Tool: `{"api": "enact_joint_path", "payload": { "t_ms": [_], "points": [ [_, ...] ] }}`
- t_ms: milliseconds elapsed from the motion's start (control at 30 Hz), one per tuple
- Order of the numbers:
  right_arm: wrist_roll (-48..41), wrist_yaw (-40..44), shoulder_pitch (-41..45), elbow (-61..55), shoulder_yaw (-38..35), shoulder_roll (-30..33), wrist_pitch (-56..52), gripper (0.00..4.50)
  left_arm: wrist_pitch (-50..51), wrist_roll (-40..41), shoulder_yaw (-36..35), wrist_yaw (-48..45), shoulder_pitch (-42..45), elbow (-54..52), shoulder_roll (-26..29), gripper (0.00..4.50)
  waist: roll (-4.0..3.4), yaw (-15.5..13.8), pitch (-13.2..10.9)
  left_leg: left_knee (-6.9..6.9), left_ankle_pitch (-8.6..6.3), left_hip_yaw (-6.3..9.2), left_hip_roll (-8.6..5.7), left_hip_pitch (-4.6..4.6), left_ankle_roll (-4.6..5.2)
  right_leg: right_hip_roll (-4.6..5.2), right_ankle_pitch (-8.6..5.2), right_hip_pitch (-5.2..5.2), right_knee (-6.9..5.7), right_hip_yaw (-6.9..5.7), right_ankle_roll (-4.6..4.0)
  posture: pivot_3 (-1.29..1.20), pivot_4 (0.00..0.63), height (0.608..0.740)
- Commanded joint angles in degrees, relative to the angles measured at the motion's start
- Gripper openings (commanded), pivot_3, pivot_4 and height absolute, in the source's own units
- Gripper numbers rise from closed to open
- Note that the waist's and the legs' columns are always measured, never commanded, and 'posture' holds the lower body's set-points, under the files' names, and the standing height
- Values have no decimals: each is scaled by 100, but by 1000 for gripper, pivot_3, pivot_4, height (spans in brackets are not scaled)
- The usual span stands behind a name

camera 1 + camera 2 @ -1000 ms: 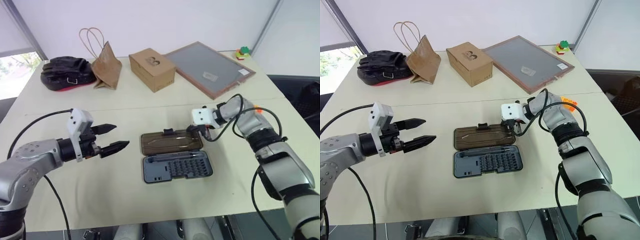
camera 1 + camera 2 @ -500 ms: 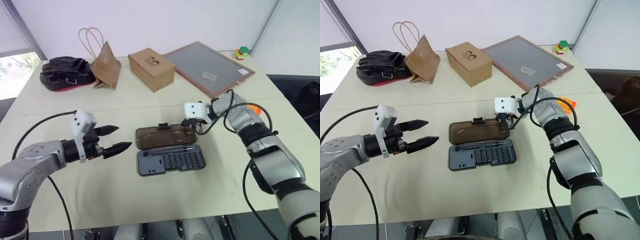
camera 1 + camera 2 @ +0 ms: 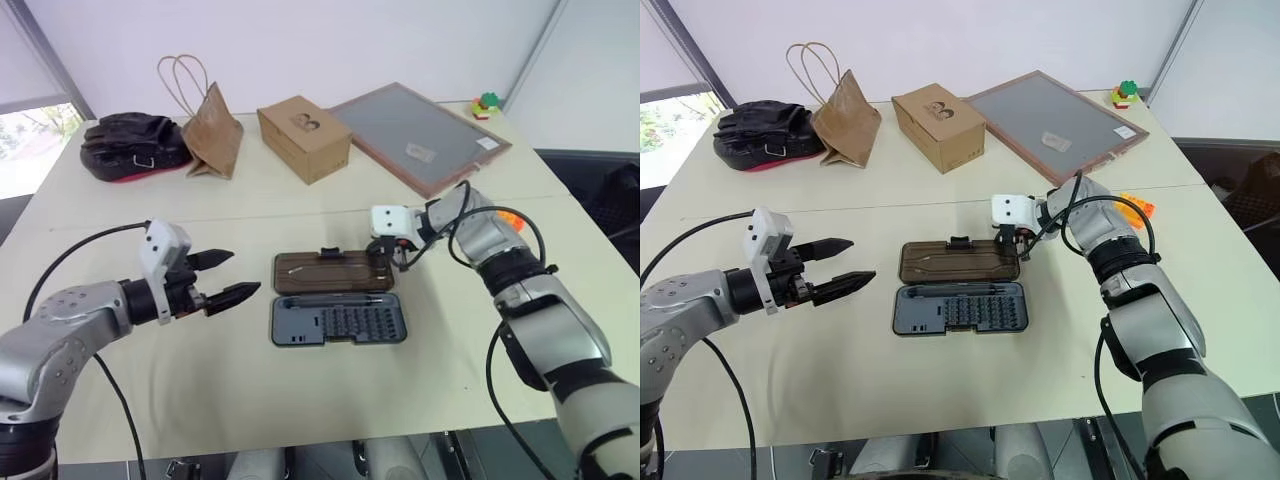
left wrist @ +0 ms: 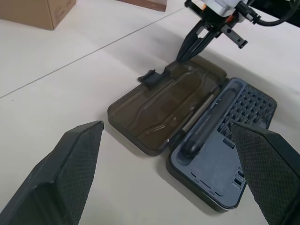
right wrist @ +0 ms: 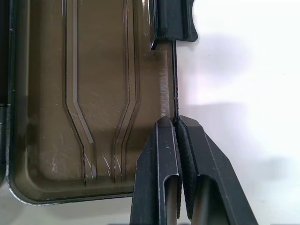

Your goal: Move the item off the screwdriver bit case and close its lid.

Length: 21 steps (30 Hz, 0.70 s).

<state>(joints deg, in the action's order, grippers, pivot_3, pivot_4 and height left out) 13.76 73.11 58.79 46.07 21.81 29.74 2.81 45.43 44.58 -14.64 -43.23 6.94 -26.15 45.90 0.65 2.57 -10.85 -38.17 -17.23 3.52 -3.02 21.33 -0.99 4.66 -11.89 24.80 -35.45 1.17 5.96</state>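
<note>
Fingers pinched shut on far long edge of lid in R wrist view, right gripper near latch. L wrist view: left gripper spread wide, nothing held, hovering short of screwdriver bit case lying open. Eye views: case mid-table between both grippers; item on table beyond R arm, well apart from case.

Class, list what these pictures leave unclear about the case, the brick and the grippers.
- The item: partly behind the right arm, head views.
- Bits in the screwdriver bit case: too small to identify.
- Whether the right gripper pinches or only touches the lid: its own fingers cover the contact.
</note>
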Motion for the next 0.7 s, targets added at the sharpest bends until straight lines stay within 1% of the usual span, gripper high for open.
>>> {"api": "enact_joint_path", "payload": {
  "t_ms": [33, 67, 100, 200, 300, 367, 467, 533, 600, 700],
  "points": [
    [-115, 62, -102, -256, -78, -38, -116, 656, -186, -68, -45, -62, 40, 11, -10, 4500, 0, 1, 0, 0, 0, 0, 0, 0, 0, 0, 0, 0, 0, 0, 0, 0, 150, 740],
    [-117, 63, -114, -284, -87, -36, -150, 979, -197, -80, -46, -74, 39, 22, -10, 4500, 0, 0, 0, 0, 0, 0, 0, 0, 0, 0, 0, 0, 0, 0, 0, 0, 150, 740],
    [-122, 62, -120, -317, -88, -35, -185, 1438, -209, -90, -45, -82, 38, 31, -10, 4500, 0, -2, 0, 0, 0, 0, -1, 0, 0, 1, 0, 0, 0, 0, 0, 0, 150, 740],
    [-194, 128, -110, -473, -131, 33, -293, 2956, -267, -112, -42, -96, 35, 75, -11, 4500, 0, -9, 0, 0, 0, 0, -1, 0, 0, 2, 0, 0, 0, 0, 0, 0, 150, 740],
    [-398, 261, -33, -724, -339, 156, -555, 2956, -316, -80, -79, -112, 75, 163, -52, 4500, -1, -10, -1, 0, 0, 0, -1, 4, 0, 2, 0, 3, 1, 0, 0, 0, 150, 740],
    [-697, 397, 11, -1061, -572, 218, -961, 2956, -286, 57, -115, -149, 172, 237, -103, 4500, -3, -14, -3, 0, 0, 0, -2, 8, 0, 4, 0, 6, 1, 0, 0, 0, 150, 740],
    [-1368, 903, -208, -2094, -906, 420, -2037, 2956, -228, 158, 1, -236, 354, 296, -161, 4500, -3, -38, -4, 0, 0, 2, -2, 14, 0, 4, 0, 12, 1, -1, 1, 0, 150, 740],
    [-1787, 1098, -545, -2903, -1094, 635, -2714, 2956, -237, 55, 241, -387, 432, 293, -124, 4500, -2, -61, -3, 0, -1, 4, -2, 15, 1, 4, 0, 12, 3, -3, 1, 0, 150, 740],
    [-2015, 996, -771, -3396, -1243, 755, -3199, 2956, -281, -73, 430, -502, 492, 326, -87, 4500, -1, -80, -3, 0, -3, 5, -2, 15, 5, 5, 0, 6, 11, -4, 1, 0, 150, 740],
    [-2107, 587, -987, -3612, -1464, 877, -3491, 2956, -391, -272, 752, -636, 659, 473, -139, 4500, -2, -106, -3, 0, -4, 1, -5, 15, 6, 9, 1, 6, 12, -3, 1, 0, 150, 740]
  ]
}}
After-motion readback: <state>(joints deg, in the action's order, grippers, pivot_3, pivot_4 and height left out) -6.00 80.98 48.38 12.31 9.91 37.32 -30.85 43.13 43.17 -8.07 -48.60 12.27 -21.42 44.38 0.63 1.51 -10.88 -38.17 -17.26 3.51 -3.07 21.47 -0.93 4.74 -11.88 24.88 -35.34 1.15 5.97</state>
